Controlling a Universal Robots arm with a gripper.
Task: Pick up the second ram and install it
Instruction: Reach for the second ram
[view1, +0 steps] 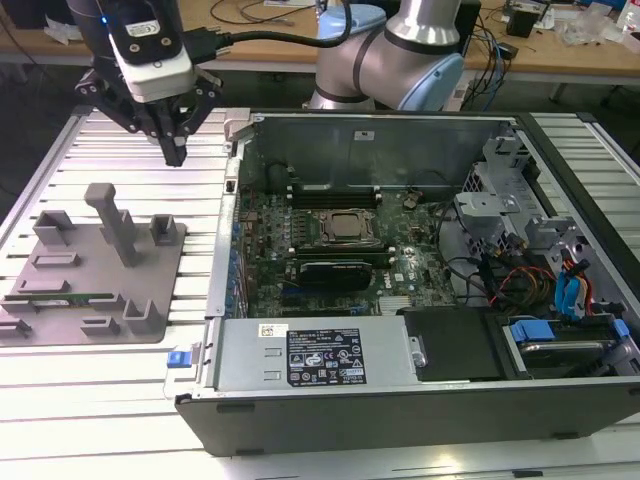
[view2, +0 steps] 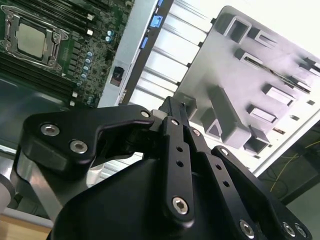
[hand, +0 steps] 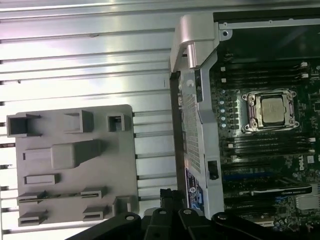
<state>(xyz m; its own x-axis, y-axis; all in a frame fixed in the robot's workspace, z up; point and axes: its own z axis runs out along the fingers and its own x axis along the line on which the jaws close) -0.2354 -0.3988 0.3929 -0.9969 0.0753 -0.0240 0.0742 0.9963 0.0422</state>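
Note:
The second ram (view1: 68, 297) is a thin green stick lying in the grey holder plate (view1: 95, 325) on the exterior view's left, near the plate's front. My gripper (view1: 176, 152) hangs above the slatted table behind the plate, well above and away from the ram, fingers drawn together to a point with nothing between them. In the second wrist view the black fingers (view2: 176, 131) meet at the gripper tip (view2: 172, 102) over the holder plate (view2: 235, 115). The motherboard's processor socket (view1: 346, 228) lies inside the open computer case (view1: 300, 360), with dark memory slots on either side.
A tall grey post (view1: 115, 220) and several grey blocks stand on the holder plate. A wide black card (view1: 335, 270) sits in front of the socket. The case wall (view1: 232, 200) rises between plate and motherboard. Cables and drive bays (view1: 550, 290) crowd the case's right end.

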